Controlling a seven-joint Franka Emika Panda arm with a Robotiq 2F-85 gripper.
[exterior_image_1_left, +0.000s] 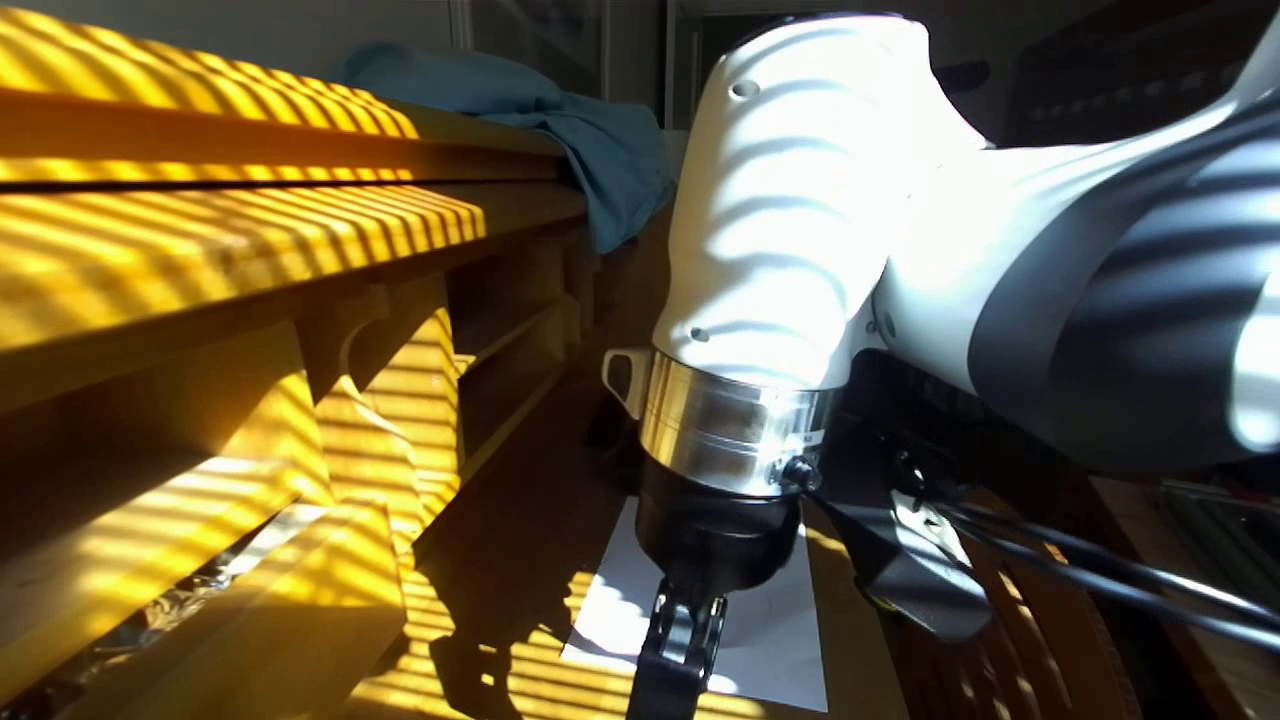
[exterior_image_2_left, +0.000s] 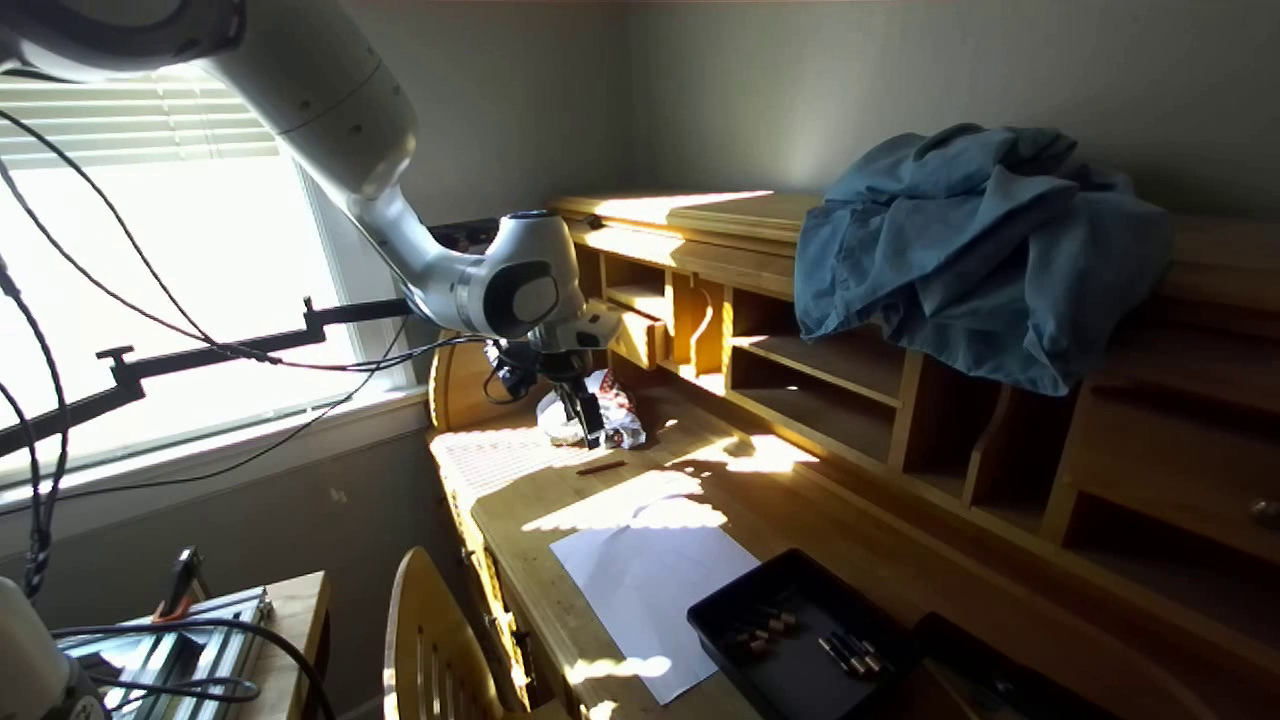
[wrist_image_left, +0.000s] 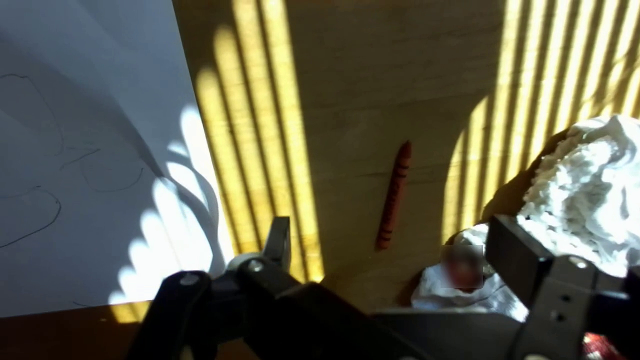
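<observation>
We see the gripper (wrist_image_left: 398, 247) widely spread and holding nothing, we think to leave room around the red crayon (wrist_image_left: 394, 195), which lies on the desk (wrist_image_left: 360, 90) between the paper (wrist_image_left: 90, 120) and the white bundle (wrist_image_left: 587, 195).

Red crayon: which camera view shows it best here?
The wrist view: the red crayon lies whole and unobstructed, its tip and dark bands clear. In an exterior view it is a small brownish sliver on the desk; I cannot make it out anywhere else.

gripper (exterior_image_2_left: 594, 438) hangs near reddish-brown stick (exterior_image_2_left: 601, 467). white paper (exterior_image_2_left: 650, 580) lies by black tray (exterior_image_2_left: 815, 602). blue cloth (exterior_image_2_left: 980, 240) drapes over hutch (exterior_image_2_left: 911, 405).
</observation>
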